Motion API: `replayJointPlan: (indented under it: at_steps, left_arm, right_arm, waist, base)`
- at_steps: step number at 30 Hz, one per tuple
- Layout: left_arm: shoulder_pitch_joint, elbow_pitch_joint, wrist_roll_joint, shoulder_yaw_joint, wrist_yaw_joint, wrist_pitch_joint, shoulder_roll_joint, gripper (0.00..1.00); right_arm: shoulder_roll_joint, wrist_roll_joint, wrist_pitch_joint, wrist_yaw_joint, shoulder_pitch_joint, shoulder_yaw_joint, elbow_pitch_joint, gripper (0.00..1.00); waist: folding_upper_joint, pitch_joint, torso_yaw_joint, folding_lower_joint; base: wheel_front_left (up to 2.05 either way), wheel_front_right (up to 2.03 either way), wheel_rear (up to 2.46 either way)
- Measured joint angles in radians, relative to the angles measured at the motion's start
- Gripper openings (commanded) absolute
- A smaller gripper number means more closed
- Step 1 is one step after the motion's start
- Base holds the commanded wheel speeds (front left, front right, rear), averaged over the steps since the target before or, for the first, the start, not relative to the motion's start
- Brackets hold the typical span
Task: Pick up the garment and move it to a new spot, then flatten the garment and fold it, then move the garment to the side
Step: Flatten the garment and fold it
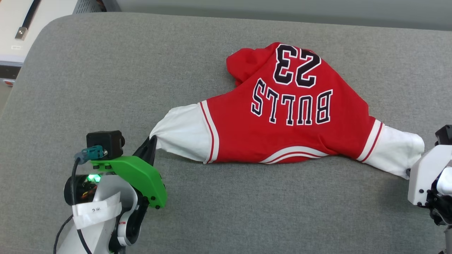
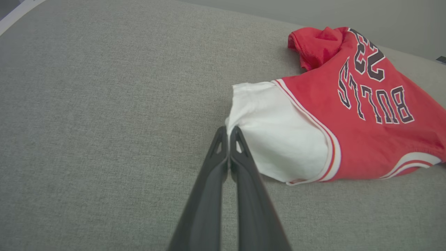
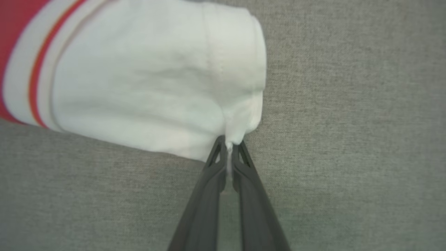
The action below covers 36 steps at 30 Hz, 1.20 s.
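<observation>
Garment [image 1: 289, 116], lettered "BULLS 23", lies right of centre on the grey surface [image 1: 106, 88]. Left gripper [image 2: 229, 131] is closed on one white sleeve's edge. The right wrist view shows the right gripper [image 3: 229, 143] pinching the other sleeve's hem.

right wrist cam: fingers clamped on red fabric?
No, the right fingers pinch the cuff edge of the white sleeve.

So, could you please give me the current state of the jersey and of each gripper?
garment: unfolded, bunched up, lettering facing up, lying on the grey fabric surface.
left gripper: shut, pinching the garment's white edge.
right gripper: shut, pinching the garment's other white edge.
</observation>
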Motion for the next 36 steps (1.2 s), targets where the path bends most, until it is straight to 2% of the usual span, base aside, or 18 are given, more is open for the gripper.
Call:
replayJointPlan:
  at_steps: [4, 10, 20, 28, 36]
  left_arm:
    - [0.0, -0.001, 0.0, 0.005, 0.0, -0.004, 0.011, 0.0]
    - [0.001, -0.016, 0.002, 0.016, 0.0, 0.014, 0.055, 0.0]
    - [-0.024, -0.144, 0.007, 0.065, 0.001, 0.075, 0.135, 0.0]
    - [-0.079, -0.267, 0.023, 0.115, 0.002, 0.137, 0.224, 0.0]
    - [-0.16, -0.323, 0.018, 0.193, 0.0, 0.133, 0.279, 0.0]
  right_arm:
    - [-0.019, 0.026, -0.045, 0.0, 0.014, 0.005, -0.022, 0.0]
    - [-0.081, 0.053, -0.08, 0.0, 0.007, 0.0, -0.087, 0.0]
    - [-0.186, 0.166, -0.1, 0.0, -0.072, 0.001, -0.188, 0.0]
    - [-0.268, 0.242, -0.187, 0.0, -0.177, 0.027, -0.232, 0.0]
    - [-0.319, 0.285, -0.313, 0.001, -0.291, 0.064, -0.241, 0.0]
  waist:
    - [0.0, -0.032, -0.009, 0.0]
    - [0.0, -0.09, -0.024, 0.0]
    - [0.0, -0.194, -0.049, 0.0]
    - [0.0, -0.261, -0.071, 0.0]
    - [0.0, -0.281, -0.094, 0.0]
  base:
    - [0.0, 0.0, 0.0]
    - [0.0, 0.0, 0.0]
    - [0.0, 0.0, 0.0]
    - [0.0, 0.0, 0.0]
    - [0.0, 0.0, 0.0]
